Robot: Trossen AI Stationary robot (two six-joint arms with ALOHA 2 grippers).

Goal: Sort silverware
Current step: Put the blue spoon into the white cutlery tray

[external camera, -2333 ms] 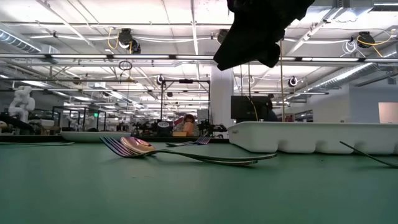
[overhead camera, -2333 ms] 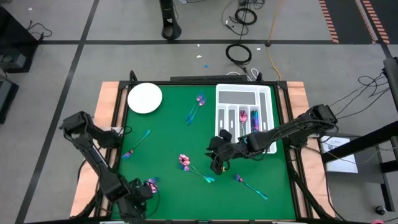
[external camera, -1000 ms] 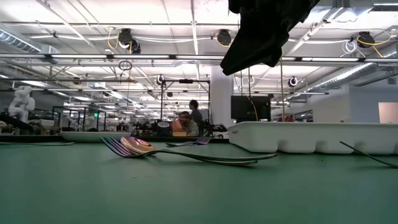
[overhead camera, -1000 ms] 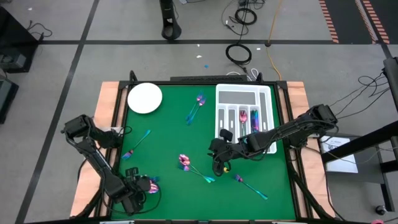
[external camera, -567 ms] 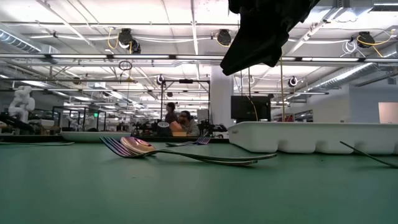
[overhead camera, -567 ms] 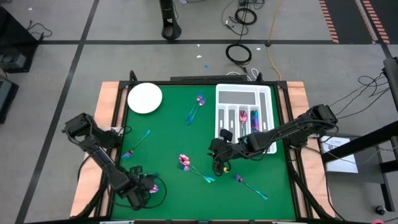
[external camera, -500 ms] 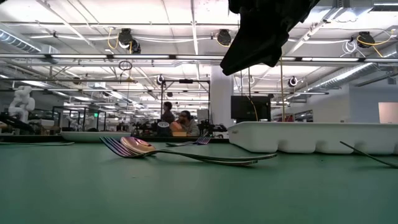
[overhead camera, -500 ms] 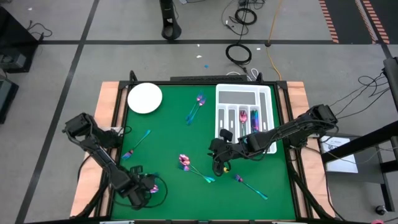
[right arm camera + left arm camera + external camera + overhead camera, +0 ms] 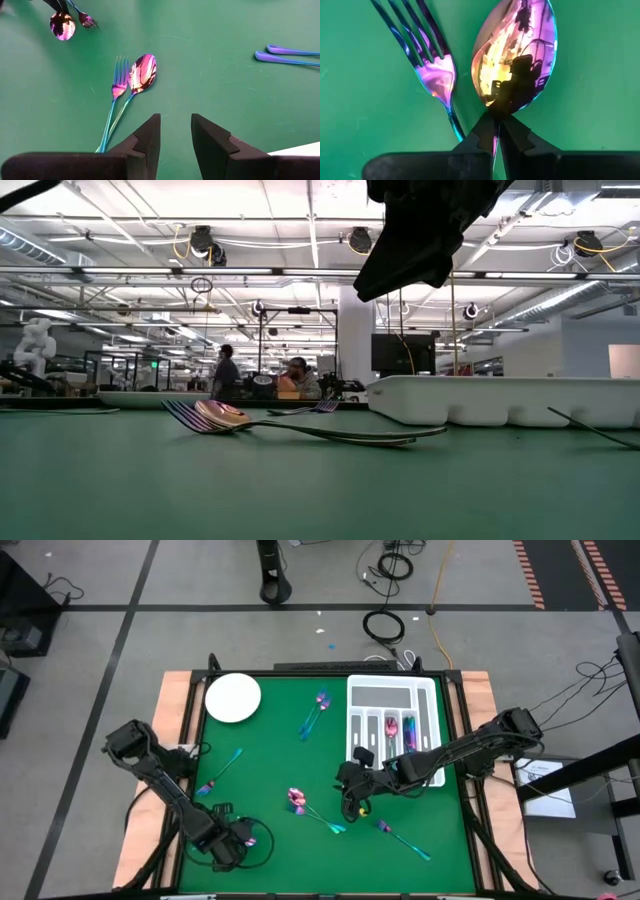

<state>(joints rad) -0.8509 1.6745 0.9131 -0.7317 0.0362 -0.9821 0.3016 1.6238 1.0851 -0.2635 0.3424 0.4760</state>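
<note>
The silverware is iridescent pink-purple with teal handles and lies scattered on the green mat. At the front left a spoon [image 9: 515, 55] lies beside a fork [image 9: 430, 55], and my left gripper [image 9: 240, 837] is shut on the spoon. My right gripper [image 9: 175, 135] hangs open above the mat's middle [image 9: 352, 806] with nothing between its fingers. Below and ahead of it lie another fork [image 9: 119, 75] and spoon [image 9: 142, 72], side by side. The white tray [image 9: 392, 720] stands at the far right with some pieces in its slots. My left gripper pinches the spoon's neck [image 9: 495, 119], just behind the bowl, between its two fingertips. The fingers come from above, pointing down, one on each side of the handle. The bowl faces up over the mat; I cannot tell whether it is lifted.
A round white plate [image 9: 233, 698] sits at the far left corner. Loose pieces lie at the far middle [image 9: 315, 712], at the left [image 9: 222, 772] and at the front right [image 9: 402, 838]. Raised wooden edges border the mat on both sides.
My left gripper has moved from the front left corner toward the far edge, onto the spoon and fork lying there, and has taken hold of the spoon's neck. My right gripper has kept still.
</note>
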